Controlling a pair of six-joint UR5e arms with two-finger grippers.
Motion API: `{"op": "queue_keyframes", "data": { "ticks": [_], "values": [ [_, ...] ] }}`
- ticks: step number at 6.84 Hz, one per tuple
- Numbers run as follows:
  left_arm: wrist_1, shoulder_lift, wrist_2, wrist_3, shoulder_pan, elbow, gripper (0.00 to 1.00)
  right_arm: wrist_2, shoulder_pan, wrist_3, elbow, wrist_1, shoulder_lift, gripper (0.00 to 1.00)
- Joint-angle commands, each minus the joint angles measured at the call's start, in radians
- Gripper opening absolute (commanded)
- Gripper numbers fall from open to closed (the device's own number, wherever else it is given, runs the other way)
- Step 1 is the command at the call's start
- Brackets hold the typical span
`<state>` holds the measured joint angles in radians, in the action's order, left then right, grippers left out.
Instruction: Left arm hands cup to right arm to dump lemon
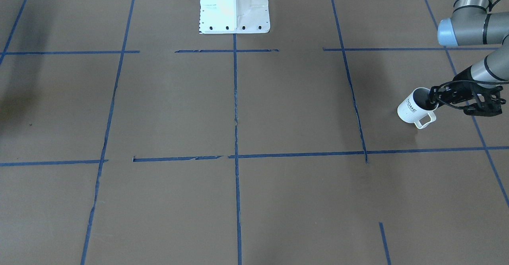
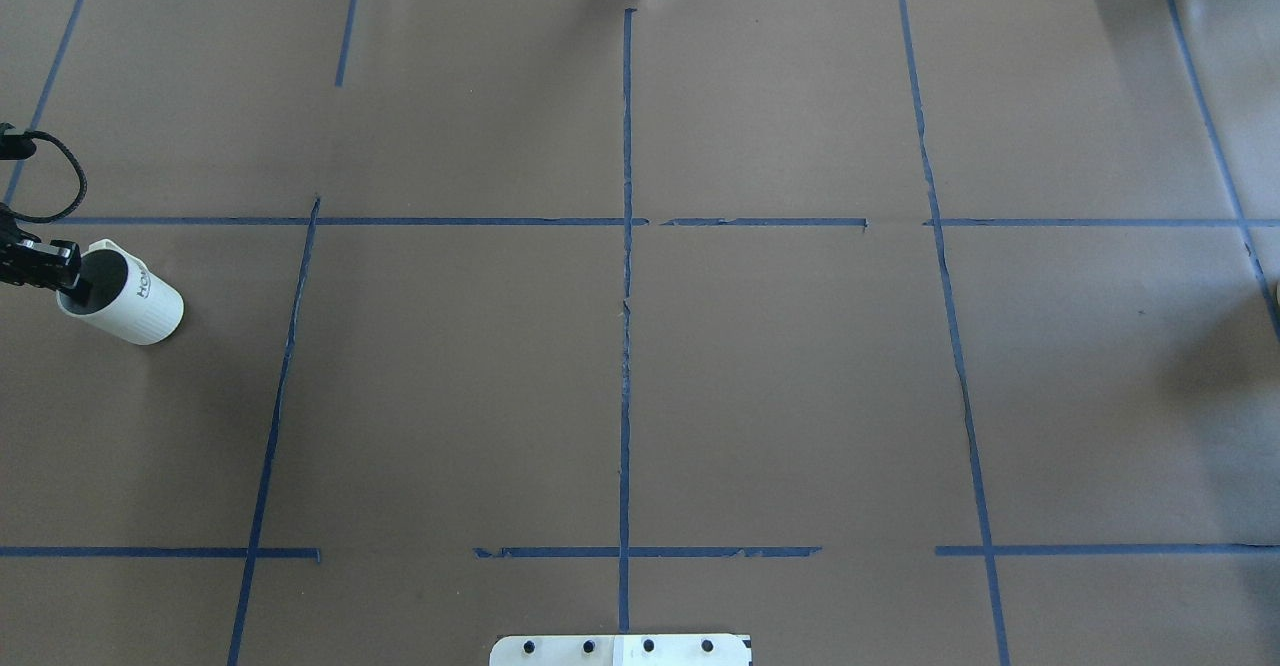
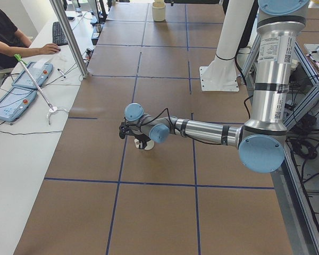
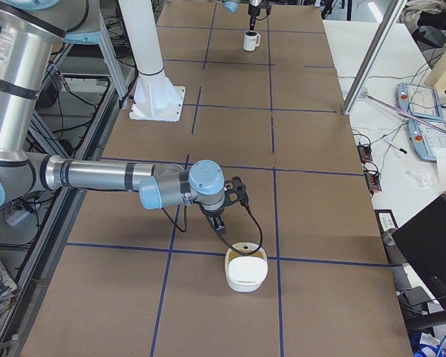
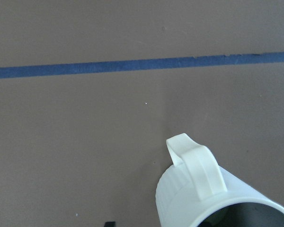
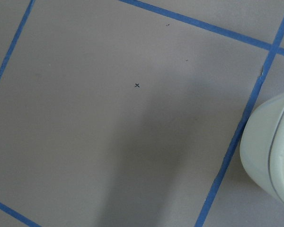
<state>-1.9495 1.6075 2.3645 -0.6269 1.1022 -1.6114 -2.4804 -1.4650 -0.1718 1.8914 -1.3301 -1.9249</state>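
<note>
While left gripper [image 1: 433, 99] clamps cup [image 1: 409, 110] rim | right gripper [image 4: 218, 225] state: open

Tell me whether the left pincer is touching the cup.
Touching. The overhead view shows the left pincer closing on the rim of the cup, with one side reaching into its mouth.

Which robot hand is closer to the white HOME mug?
Left. The left gripper is right at the cup's rim, by its mouth. The right gripper is far away at the table's other end, next to a white bowl.
</note>
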Motion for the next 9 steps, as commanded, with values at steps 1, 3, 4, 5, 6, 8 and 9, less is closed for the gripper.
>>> {"op": "queue_keyframes", "data": {
  "ticks": [1,3,4,5,6,8,9],
  "values": [
    [0.015,0.003,-0.008,-0.088,-0.001,-0.098,0.00,-0.009,0.011,0.003,0.008,0.005,0.004,0.98],
    [0.017,0.081,-0.007,-0.260,-0.002,-0.165,0.00,-0.014,0.186,0.314,0.006,0.146,0.102,0.94],
    [0.018,0.112,-0.005,-0.317,-0.030,-0.180,0.00,0.097,0.268,0.485,0.006,0.283,0.140,0.95],
    [0.020,0.155,-0.007,-0.386,-0.066,-0.179,0.00,0.229,0.384,0.672,0.005,0.422,0.200,0.96],
    [0.067,0.222,-0.008,-0.466,-0.102,-0.179,0.00,0.324,0.491,0.827,0.008,0.480,0.271,0.97],
    [0.356,0.433,-0.011,-0.508,-0.149,-0.179,0.00,0.520,0.695,0.952,0.012,0.482,0.424,0.99],
    [0.483,0.528,-0.013,-0.510,-0.180,-0.176,0.00,0.724,0.838,0.971,0.015,0.482,0.511,1.00]
  ]
}}
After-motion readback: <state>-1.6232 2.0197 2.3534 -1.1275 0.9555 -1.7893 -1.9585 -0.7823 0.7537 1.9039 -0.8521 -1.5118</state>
